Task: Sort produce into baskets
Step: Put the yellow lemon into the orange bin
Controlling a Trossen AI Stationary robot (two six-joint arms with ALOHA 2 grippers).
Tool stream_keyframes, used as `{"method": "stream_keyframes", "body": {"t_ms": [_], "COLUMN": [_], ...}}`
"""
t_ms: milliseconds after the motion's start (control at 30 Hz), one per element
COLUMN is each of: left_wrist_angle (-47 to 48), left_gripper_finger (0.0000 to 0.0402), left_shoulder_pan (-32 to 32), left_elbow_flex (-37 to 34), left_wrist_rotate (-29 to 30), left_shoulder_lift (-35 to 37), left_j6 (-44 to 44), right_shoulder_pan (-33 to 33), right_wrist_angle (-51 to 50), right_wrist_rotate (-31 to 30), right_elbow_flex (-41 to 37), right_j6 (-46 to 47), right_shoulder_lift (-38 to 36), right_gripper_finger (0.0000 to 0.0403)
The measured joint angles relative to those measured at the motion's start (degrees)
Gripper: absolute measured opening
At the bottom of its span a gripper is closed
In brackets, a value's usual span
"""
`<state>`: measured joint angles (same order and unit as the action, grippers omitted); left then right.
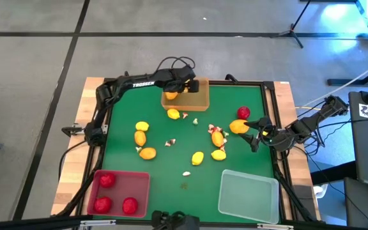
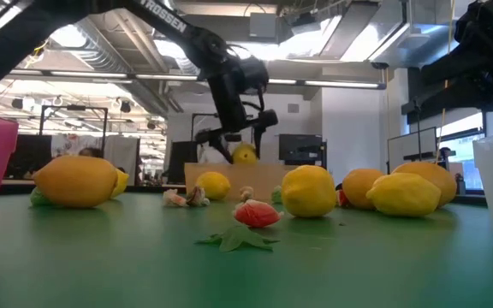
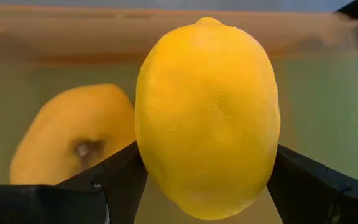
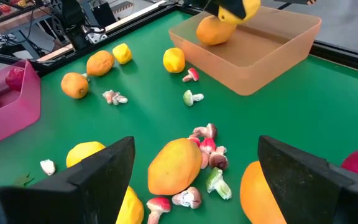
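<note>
In the high view, the left gripper [image 1: 183, 85] hangs over the orange-tan basket [image 1: 200, 99] at the far edge of the green table [image 1: 171, 166], its fingers closed on a yellow lemon [image 1: 171, 95] that shows only partly under the arm. The right gripper [image 1: 250, 135] sits near the table's right edge with its fingers spread and nothing between them, just beside an orange fruit [image 1: 237, 126] and a red fruit [image 1: 243, 113]. The red basket [image 1: 139, 182] at the near left corner holds 3 red fruits, and the clear basket [image 1: 248, 195] stands at the near right; yellow and orange pieces and tiny whitish-and-red bits lie scattered between them. In the low view, the left gripper [image 2: 234, 141] holds the lemon [image 2: 245, 154] just above the orange-tan basket [image 2: 264, 180], with loose lemons and a small red bit [image 2: 256, 214] and a green leaf in front. In the left wrist view, the lemon [image 3: 207, 118] is clamped between the 2 dark fingers [image 3: 110, 186], and a second yellow-orange fruit [image 3: 73, 134] lies in the basket below. In the right wrist view, the right gripper [image 4: 194, 177] stands wide open over an orange oval fruit [image 4: 174, 165] ringed by small whitish-and-red bits, touching nothing I can see.
</note>
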<state>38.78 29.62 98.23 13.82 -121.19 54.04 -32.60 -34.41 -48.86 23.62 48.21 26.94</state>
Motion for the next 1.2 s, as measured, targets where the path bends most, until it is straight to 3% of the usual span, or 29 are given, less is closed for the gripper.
{"method": "stream_keyframes", "body": {"t_ms": [667, 1200], "left_wrist_angle": [0.19, -0.49], "left_gripper_finger": [0.0288, 0.0328], "left_shoulder_pan": [0.13, 0.27], "left_elbow_flex": [0.75, 0.72], "left_wrist_rotate": [0.15, -0.47], "left_shoulder_lift": [-0.37, -0.34], "left_j6": [-4.55, -2.86], "right_shoulder_pan": [-0.02, -0.01], "right_wrist_angle": [-0.95, -3.13], "right_wrist_rotate": [0.07, 0.5], "right_elbow_flex": [0.0, 0.0], "right_j6": [-0.02, -0.04], "right_shoulder_lift": [0.0, -0.02], "right_gripper_finger": [0.0337, 0.0337]}}
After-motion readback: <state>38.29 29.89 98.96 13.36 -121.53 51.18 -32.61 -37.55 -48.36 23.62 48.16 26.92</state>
